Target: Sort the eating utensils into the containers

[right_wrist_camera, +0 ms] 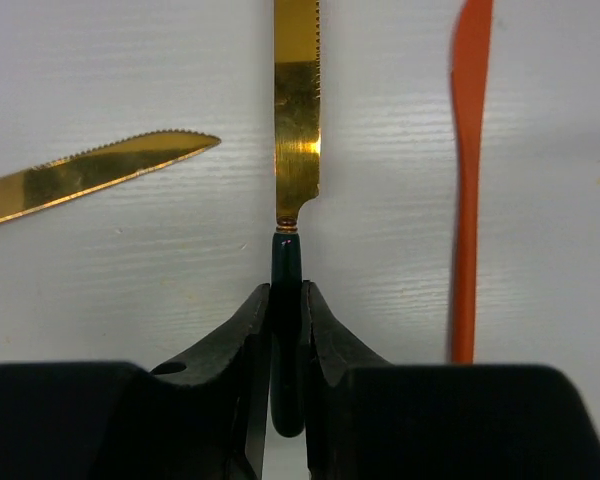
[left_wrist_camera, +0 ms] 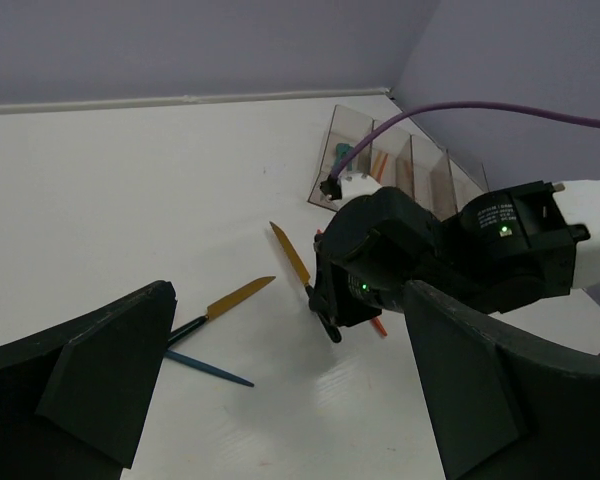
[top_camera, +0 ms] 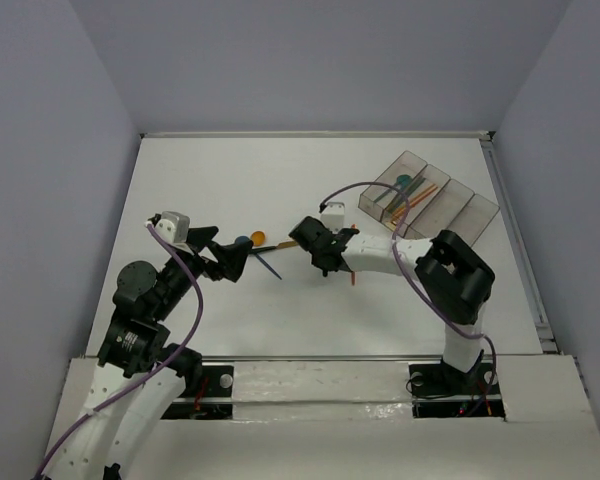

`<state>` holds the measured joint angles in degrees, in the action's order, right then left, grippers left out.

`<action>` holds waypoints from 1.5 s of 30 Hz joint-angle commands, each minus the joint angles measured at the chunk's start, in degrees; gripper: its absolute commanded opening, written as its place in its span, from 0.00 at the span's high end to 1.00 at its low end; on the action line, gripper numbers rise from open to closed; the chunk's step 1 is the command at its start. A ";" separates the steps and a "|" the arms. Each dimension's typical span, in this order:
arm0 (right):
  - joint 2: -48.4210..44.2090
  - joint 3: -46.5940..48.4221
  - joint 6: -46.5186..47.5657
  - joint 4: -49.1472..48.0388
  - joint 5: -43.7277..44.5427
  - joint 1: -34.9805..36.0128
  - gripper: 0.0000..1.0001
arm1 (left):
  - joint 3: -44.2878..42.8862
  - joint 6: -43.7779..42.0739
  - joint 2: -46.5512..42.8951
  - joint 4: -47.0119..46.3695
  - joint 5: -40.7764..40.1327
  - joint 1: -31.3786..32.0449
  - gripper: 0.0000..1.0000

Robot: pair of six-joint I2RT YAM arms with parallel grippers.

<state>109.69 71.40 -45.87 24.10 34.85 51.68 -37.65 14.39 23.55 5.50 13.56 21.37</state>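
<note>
The right gripper [right_wrist_camera: 286, 300] is clenched on the dark green handle of a gold-bladed serrated knife [right_wrist_camera: 297, 130]. Both black fingers [right_wrist_camera: 242, 335] press against the handle just short of where the blade begins. In the right wrist view the blade runs straight out from the fingers toward 12 o'clock. Whether the knife rests on the white table [top_camera: 280, 180] or hangs just above it cannot be told. At 10 o'clock from the fingertips lies a second gold serrated blade [right_wrist_camera: 90, 175], its tip aimed toward the held knife but apart from it. At 2 o'clock lies a slim orange plastic utensil [right_wrist_camera: 468, 180], roughly parallel with the held knife and not touching it.

The left gripper [left_wrist_camera: 290, 300] is released, its two black padded fingers [left_wrist_camera: 100, 370] spread wide and grasping nothing. In its own view a thin dark blue utensil [left_wrist_camera: 210, 370] lies on the table just past the finger at 8 o'clock.

In the top view the left gripper sits at 9 o'clock from the right one, near it but apart. An orange spoon bowl [top_camera: 258, 237] and a small blue round shape [top_camera: 243, 241] lie side by side on the table between the two grippers.

At 2 o'clock from the right gripper, well apart, stands the row of four narrow translucent smoky-grey plastic bins [top_camera: 477, 213], set at an angle near the table's far right corner. Teal and orange utensils [top_camera: 412, 190] lie in the two bins at the row's 10 o'clock end.
</note>
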 commanded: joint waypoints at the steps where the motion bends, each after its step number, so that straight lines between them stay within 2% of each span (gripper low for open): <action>1: -8.69 -1.51 2.43 -2.98 2.95 -4.90 1.00 | -1.73 -0.15 0.00 -2.33 1.03 -0.18 0.01; 4: -16.77 -5.55 4.55 -7.47 0.05 -9.48 1.00 | -1.73 -0.15 -0.35 -2.25 0.85 -0.18 0.01; 8: -27.14 -12.94 9.02 -10.56 -1.98 -19.49 1.00 | -1.73 -0.15 -0.70 -2.42 1.38 -0.18 0.01; 9: -30.47 -15.21 9.82 -11.69 -3.20 -24.21 1.00 | -1.73 -0.15 -0.96 -2.51 1.64 -0.18 0.01; 11: -32.77 -16.55 11.76 -12.49 -5.75 -29.50 1.00 | -1.73 -0.15 -1.14 -2.60 1.82 -0.18 0.01; 14: -34.28 -17.43 13.60 -14.16 -10.66 -41.26 1.00 | -1.73 -0.15 -1.40 -2.51 1.82 -0.18 0.01; 16: -32.45 -16.30 14.40 -14.43 -13.92 -44.29 1.00 | -1.73 -0.15 -1.49 -2.42 1.73 -0.18 0.01; 18: -30.33 -15.15 14.84 -14.08 -12.97 -46.57 1.00 | -1.73 -0.15 -1.40 -2.33 1.73 -0.18 0.01; 26: -23.12 -13.04 15.72 -15.57 -14.02 -50.80 1.00 | -1.81 -0.15 -1.23 -2.33 1.82 0.34 0.01; 29: -23.12 -14.00 15.37 -16.18 -14.55 -50.80 0.93 | -1.73 -0.15 -1.05 -2.42 1.82 0.34 0.01; 30: -23.55 -15.22 15.02 -16.71 -15.07 -50.80 0.81 | -1.73 -0.15 -0.96 -2.42 1.73 0.34 0.01; 32: -24.08 -16.11 14.76 -17.50 -15.86 -50.80 0.70 | -1.73 -0.15 -0.79 -2.51 1.73 0.34 0.01; 33: -24.95 -16.98 14.67 -18.11 -16.65 -50.80 0.58 | -1.81 -0.15 -0.70 -2.51 1.73 0.34 0.01; 36: -27.15 -17.78 15.28 -18.56 -19.19 -50.80 0.44 | -1.73 -0.24 -0.44 -2.51 1.73 0.34 0.01; 39: -29.70 -18.31 16.07 -19.00 -21.40 -50.11 0.42 | -1.81 -0.24 -0.35 -2.51 1.64 0.34 0.01; 42: -33.13 -18.75 16.51 -19.26 -22.20 -45.81 0.42 | -1.81 -0.24 -0.26 -2.51 1.12 0.34 0.01; 45: -34.80 -18.93 17.74 -19.53 -22.02 -37.03 0.44 | -1.81 -0.33 -0.17 -2.33 0.77 0.34 0.01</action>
<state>78.15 52.51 -30.41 8.21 15.14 5.67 -37.65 14.39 22.74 5.48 14.55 21.41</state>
